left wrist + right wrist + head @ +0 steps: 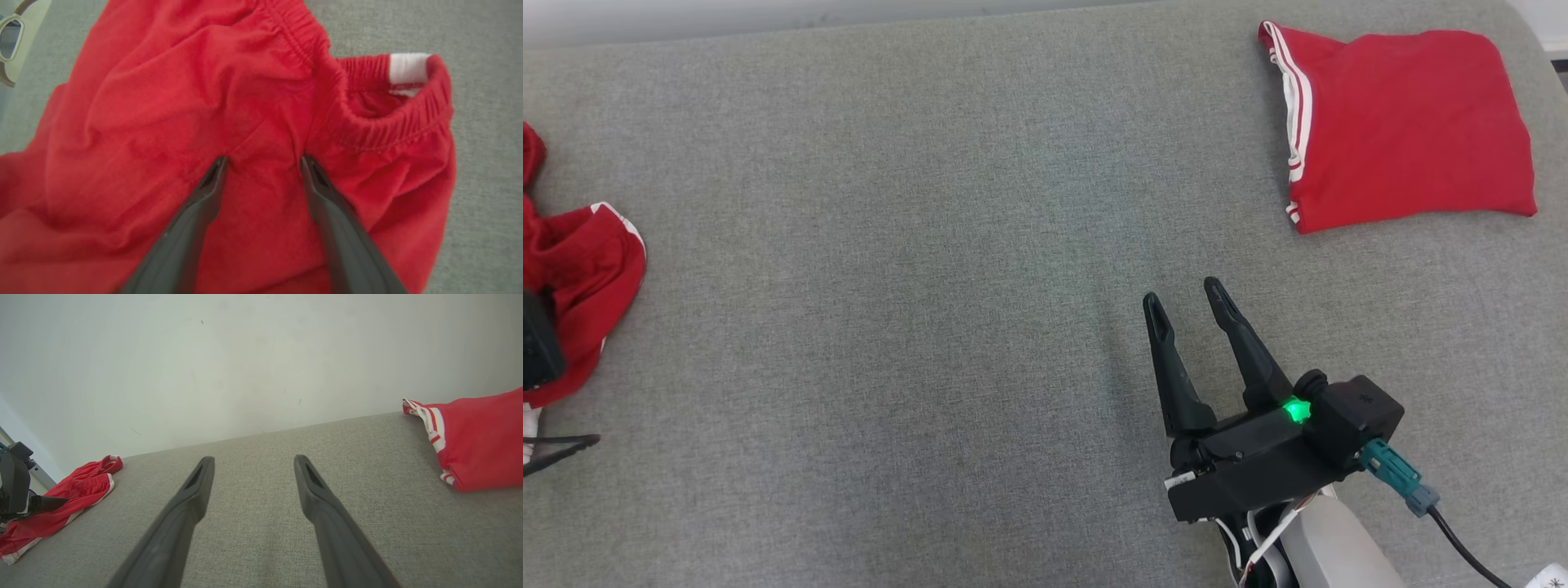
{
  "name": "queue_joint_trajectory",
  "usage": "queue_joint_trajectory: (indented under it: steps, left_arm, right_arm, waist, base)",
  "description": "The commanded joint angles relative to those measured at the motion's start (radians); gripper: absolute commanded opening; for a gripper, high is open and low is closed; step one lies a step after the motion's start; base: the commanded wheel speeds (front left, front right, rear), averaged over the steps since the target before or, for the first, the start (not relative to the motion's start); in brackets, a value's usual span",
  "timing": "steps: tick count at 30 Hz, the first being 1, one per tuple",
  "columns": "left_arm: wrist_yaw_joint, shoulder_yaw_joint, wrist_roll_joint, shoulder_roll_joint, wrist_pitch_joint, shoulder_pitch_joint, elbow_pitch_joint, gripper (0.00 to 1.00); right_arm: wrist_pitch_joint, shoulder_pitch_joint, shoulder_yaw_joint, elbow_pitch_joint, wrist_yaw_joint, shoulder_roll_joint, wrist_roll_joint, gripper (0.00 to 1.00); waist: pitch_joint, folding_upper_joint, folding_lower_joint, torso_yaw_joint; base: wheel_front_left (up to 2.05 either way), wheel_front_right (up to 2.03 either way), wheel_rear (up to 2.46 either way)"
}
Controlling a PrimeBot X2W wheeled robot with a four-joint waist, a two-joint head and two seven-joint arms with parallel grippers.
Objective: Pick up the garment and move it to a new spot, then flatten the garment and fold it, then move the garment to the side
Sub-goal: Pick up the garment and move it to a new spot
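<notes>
Reaching for the pickup, the left gripper (264,160) presses spread, empty jaws onto the crumpled red garment (163,102), far left of the open right gripper (1183,291). Moving, flattening and folding seem undone. A folded red piece (1405,122) lies beyond-right on the bench (890,245).
</notes>
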Motion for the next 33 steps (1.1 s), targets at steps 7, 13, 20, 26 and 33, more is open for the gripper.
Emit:
queue_joint_trajectory:
  steps: [7, 13, 20, 26, 33]
  left_arm:
    - [-0.034, -0.001, -0.011, -0.011, -0.204, 0.023, -0.003, 0.00]
    - [-0.062, -0.015, -0.017, -0.031, -0.347, 0.032, -0.033, 0.00]
    - [-0.075, -0.054, -0.012, -0.059, -0.421, 0.028, -0.106, 0.00]
    - [-0.084, -0.096, -0.017, -0.065, -0.424, 0.027, -0.219, 0.00]
    - [-0.083, -0.133, -0.039, -0.077, -0.364, 0.071, -0.429, 0.00]
  right_arm:
    - [-0.005, 0.011, -0.012, 0.017, 0.001, 0.001, -0.017, 1.00]
    - [-0.005, 0.034, -0.035, 0.029, 0.001, 0.001, -0.020, 1.00]
    - [-0.005, 0.058, -0.064, 0.041, 0.001, 0.001, -0.025, 1.00]
    - [-0.005, 0.090, -0.095, 0.039, 0.001, 0.001, -0.024, 1.00]
    - [-0.005, 0.119, -0.119, 0.032, 0.001, 0.001, -0.011, 1.00]
  waist:
    - [-0.037, -0.0001, 0.0000, 0.027]
    - [-0.097, -0.0001, 0.0000, 0.065]
    - [-0.153, -0.0001, 0.0000, 0.099]
    - [-0.192, -0.0001, 0.0000, 0.110]
    - [-0.218, -0.0001, 0.0000, 0.090]
  base:
    - [0.00, 0.00, 0.00]
    - [0.00, 0.00, 0.00]
    - [0.00, 0.00, 0.00]
    - [0.00, 0.00, 0.00]
    - [0.00, 0.00, 0.00]
